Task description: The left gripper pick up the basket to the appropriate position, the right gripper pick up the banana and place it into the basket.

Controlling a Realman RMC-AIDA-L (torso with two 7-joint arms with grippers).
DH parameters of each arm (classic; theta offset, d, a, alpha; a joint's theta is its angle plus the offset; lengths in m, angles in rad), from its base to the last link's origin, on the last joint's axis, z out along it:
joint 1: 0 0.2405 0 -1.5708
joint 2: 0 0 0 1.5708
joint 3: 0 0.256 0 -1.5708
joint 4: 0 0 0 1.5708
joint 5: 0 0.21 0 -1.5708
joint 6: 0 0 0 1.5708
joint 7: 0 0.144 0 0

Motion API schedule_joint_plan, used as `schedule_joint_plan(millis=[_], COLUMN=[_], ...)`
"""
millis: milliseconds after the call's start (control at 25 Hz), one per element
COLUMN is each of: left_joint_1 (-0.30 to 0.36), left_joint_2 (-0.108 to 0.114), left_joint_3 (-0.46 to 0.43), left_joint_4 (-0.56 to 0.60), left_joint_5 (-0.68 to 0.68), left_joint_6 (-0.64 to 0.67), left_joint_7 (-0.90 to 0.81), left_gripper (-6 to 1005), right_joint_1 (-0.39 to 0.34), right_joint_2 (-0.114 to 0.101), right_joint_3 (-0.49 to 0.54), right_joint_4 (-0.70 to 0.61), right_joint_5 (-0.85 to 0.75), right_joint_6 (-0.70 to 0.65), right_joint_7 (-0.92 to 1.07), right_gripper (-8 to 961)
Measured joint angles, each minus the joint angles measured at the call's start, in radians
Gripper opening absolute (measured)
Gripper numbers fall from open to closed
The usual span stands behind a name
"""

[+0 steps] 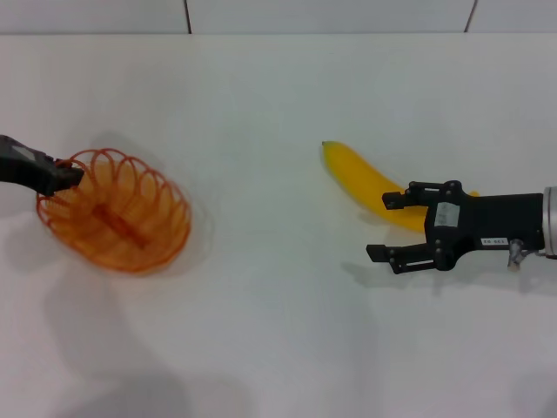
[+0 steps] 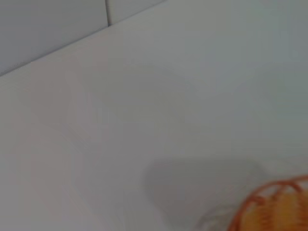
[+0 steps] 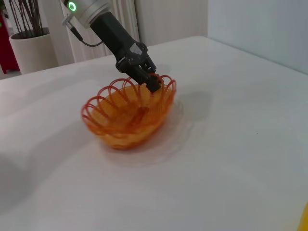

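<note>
Our left gripper (image 1: 71, 174) is closing its jaws on the basket (image 1: 117, 213) rim to reposition it; our right gripper (image 1: 383, 226) spreads its jaws wide beside the banana (image 1: 365, 178), holding nothing.

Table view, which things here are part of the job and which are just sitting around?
Job:
basket, left end effector closing on its rim
banana
right end effector, open beside the banana

Just around:
potted plant
curtain
</note>
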Motion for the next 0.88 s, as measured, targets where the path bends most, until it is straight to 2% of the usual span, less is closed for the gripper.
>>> schedule_joint_plan(millis=[40, 160, 240, 360, 600, 880], left_joint_1=[0.0, 0.0, 0.007, 0.019, 0.029, 0.024], left_joint_2=[0.0, -0.002, -0.018, -0.032, -0.029, -0.031], left_joint_3=[0.0, 0.0, 0.0, 0.016, 0.067, 0.076], left_joint_4=[0.001, 0.024, 0.072, 0.129, 0.145, 0.116], left_joint_5=[0.0, -0.001, -0.004, -0.033, -0.144, -0.249], left_joint_6=[0.0, 0.009, 0.026, 0.048, 0.046, 0.013], left_joint_7=[0.0, -0.001, -0.003, -0.005, 0.0, 0.06], left_gripper=[394, 257, 165, 121, 75, 65], right_joint_1=[0.0, 0.0, 0.0, 0.0, 0.001, 0.004], right_joint_2=[0.0, 0.0, 0.0, 0.0, 0.0, 0.0], right_joint_3=[0.0, 0.0, 0.0, 0.0, 0.0, 0.0], right_joint_4=[0.0, 0.002, 0.003, 0.004, 0.006, 0.009], right_joint_5=[0.0, 0.0, 0.0, 0.0, 0.0, 0.001], right_joint_6=[0.0, 0.001, 0.001, 0.002, 0.012, 0.016], right_joint_7=[0.0, 0.0, 0.0, 0.0, 0.0, 0.0], right_gripper=[882, 882, 881, 881, 881, 882])
